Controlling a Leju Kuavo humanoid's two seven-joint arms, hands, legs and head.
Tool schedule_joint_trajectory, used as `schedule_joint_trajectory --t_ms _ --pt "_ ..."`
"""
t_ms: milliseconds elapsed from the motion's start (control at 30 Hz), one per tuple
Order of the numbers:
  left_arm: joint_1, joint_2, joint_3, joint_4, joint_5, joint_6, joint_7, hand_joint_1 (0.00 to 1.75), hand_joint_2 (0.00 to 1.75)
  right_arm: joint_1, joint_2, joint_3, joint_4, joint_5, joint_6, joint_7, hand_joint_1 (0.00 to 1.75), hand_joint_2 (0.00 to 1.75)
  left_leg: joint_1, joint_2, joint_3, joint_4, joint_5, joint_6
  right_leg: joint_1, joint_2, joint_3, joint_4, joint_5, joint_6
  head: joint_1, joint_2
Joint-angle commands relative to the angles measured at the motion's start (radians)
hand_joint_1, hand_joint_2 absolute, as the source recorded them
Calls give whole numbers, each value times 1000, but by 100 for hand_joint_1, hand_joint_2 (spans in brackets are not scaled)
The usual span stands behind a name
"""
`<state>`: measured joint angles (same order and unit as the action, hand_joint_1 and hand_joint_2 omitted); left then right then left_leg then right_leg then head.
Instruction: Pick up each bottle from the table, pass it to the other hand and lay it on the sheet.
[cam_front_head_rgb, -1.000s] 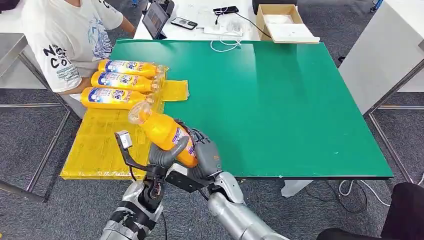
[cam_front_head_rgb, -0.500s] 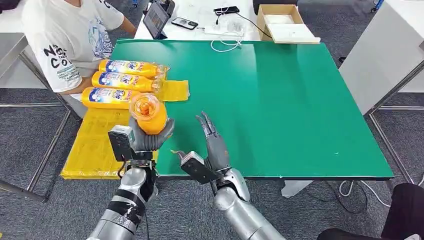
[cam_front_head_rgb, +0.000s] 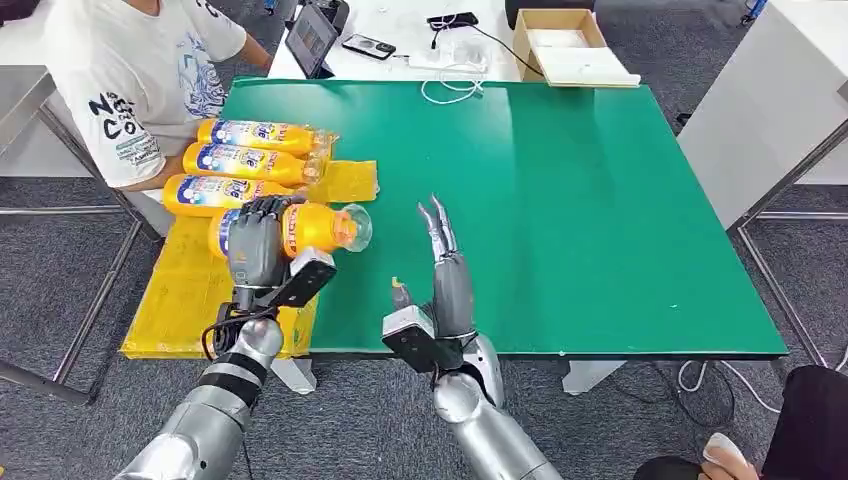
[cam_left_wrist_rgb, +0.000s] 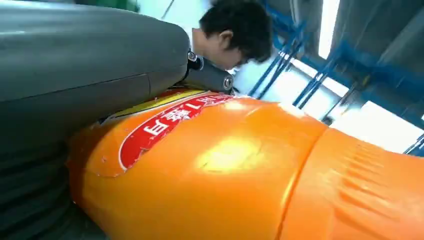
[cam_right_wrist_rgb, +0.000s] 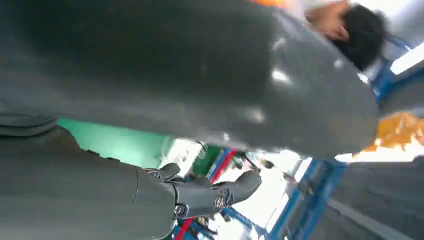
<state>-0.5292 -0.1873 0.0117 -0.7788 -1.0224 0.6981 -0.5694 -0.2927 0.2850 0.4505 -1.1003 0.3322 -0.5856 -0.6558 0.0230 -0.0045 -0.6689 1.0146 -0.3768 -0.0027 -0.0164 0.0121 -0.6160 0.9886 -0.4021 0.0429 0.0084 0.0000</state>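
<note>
**A:** Bottle (cam_front_head_rgb: 300, 228) — orange, lying crosswise in the robot's left hand (cam_front_head_rgb: 255, 245), held over the right edge of the yellow sheet (cam_front_head_rgb: 190, 290) where it meets the green table (cam_front_head_rgb: 560, 210), cap end toward the table. From the head view, which step would you call this?

**B:** The handover looks finished. The left hand grips the bottle around its labelled middle; the right hand (cam_front_head_rgb: 445, 270) stands apart over the table, fingers straight and spread, holding nothing. Three bottles (cam_front_head_rgb: 245, 162) already lie side by side at the sheet's far end, just beyond the held one. What remains, I judge, is the laying down.

**A:** And what does that call for?

**B:** Lowering it flat onto bare sheet beside the nearest of the three, roughly parallel to them, then letting go without a roll. A person in a white shirt (cam_front_head_rgb: 130, 70) sits close to that corner — worth minding.

**A:** The left wrist view?

**B:** Very close: the bottle's orange body and a red label patch, pressed against the grey cover of the hand. The fingers around it are hidden, and the sheet below can't be seen, so the clearance under the bottle is unclear.

**A:** The right wrist view?

**B:** Mostly the hand's own dark grey bulk, blurred; a strip of green table and a dark finger reaching out with nothing in it. The background is too smeared to read.
</note>
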Motion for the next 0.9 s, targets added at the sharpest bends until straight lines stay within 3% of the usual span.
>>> schedule_joint_trajectory --t_ms 33,167,267,633,900 --pt "-98 56 112 246 -214 0 132 175 175 14 -37 28 -116 -31 -30 -26 0 0 0 1 5 -1 -2 1 0 -1 4 0 -2 -2 0 0" --pt "-160 100 79 407 -325 0 225 175 175 21 -43 47 -164 -54 -44 -32 0 0 0 -1 5 0 -2 1 0 -2 5 0 -3 -2 0 0" --pt "-178 107 81 458 -319 -15 229 175 175 18 -43 54 -159 -57 -40 -28 0 0 0 1 4 0 -2 1 1 0 4 0 -2 -2 0 0" --pt "-183 95 106 492 -275 -61 232 175 175 10 -38 64 -117 -65 -24 -17 0 0 0 0 3 0 -1 1 1 -1 3 0 -1 -1 0 0" --pt "-188 119 52 512 -336 -122 304 175 175 -3 -34 74 -69 -71 3 -10 0 0 0 1 6 0 -2 1 1 0 6 0 -2 -2 0 0"
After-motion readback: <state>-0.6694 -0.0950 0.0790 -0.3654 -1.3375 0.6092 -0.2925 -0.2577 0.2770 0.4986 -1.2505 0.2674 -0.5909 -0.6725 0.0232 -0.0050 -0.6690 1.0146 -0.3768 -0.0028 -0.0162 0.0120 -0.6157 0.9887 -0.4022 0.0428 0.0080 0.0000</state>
